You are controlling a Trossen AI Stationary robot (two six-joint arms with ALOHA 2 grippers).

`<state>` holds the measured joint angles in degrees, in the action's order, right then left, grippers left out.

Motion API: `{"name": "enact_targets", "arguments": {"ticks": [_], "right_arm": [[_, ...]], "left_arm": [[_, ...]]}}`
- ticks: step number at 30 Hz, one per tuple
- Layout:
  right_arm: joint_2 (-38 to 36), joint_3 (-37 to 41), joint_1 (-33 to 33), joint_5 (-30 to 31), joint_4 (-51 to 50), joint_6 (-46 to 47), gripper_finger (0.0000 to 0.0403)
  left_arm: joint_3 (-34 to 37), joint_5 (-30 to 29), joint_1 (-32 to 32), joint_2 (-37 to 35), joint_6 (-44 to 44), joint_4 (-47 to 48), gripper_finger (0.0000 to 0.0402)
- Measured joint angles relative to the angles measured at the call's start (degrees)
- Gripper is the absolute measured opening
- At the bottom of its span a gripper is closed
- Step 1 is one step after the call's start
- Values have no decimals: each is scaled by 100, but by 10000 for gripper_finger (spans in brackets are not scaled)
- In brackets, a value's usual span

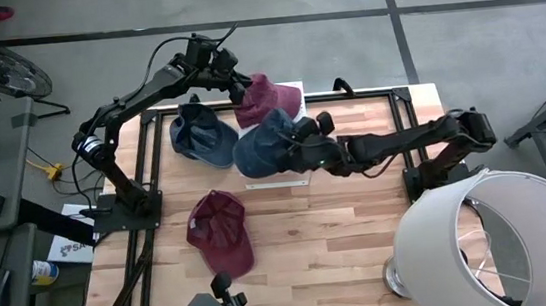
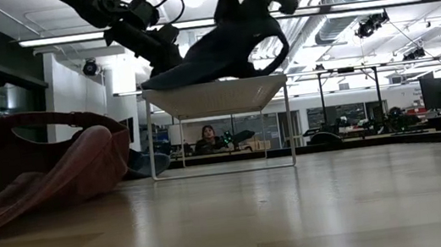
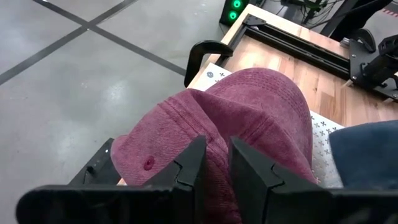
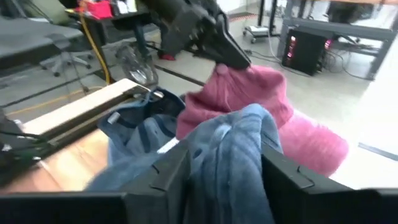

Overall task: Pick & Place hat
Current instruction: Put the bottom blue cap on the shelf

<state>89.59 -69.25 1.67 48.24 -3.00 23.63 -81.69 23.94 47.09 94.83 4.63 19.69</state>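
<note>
Four caps were on the wooden table (image 1: pixel 340 227). Two of them sat on a white stand (image 2: pixel 215 97) at the far side of the table. One was a dark red cap (image 1: pixel 270 97) at the back of the stand. The left pincer (image 1: pixel 238 88) was on that red cap, and its two fingers (image 3: pixel 186 171) were close together with a fold of the red cloth squeezed between them. The other was a blue cap (image 1: pixel 264 144) at the front of the stand, touching the red one. The right pincer (image 1: pixel 302 138) was at this blue cap, and its fingers (image 4: pixel 171 171) were spread a bit with the blue cloth bunched up between them.

Another blue cap (image 1: pixel 201 135) lay flat on the table just beside the stand, on the left arm's side. A second dark red cap (image 1: pixel 221 233) lay by itself, well apart from the stand, near the front of the table. A big white lamp shade (image 1: pixel 493 242) stood at the front corner on the right arm's side, far from the stand.
</note>
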Motion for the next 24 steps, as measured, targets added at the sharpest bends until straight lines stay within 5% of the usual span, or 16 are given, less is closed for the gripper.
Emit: {"name": "enact_targets", "arguments": {"ticks": [18, 24], "right_arm": [[-272, 0, -17, -403, 6, -109, 172], [-307, 0, -17, -1792, -243, -438, 172]], "left_arm": [[0, 15, 0, 0, -38, 1, 69], [0, 13, 0, 0, -40, 20, 69]]}}
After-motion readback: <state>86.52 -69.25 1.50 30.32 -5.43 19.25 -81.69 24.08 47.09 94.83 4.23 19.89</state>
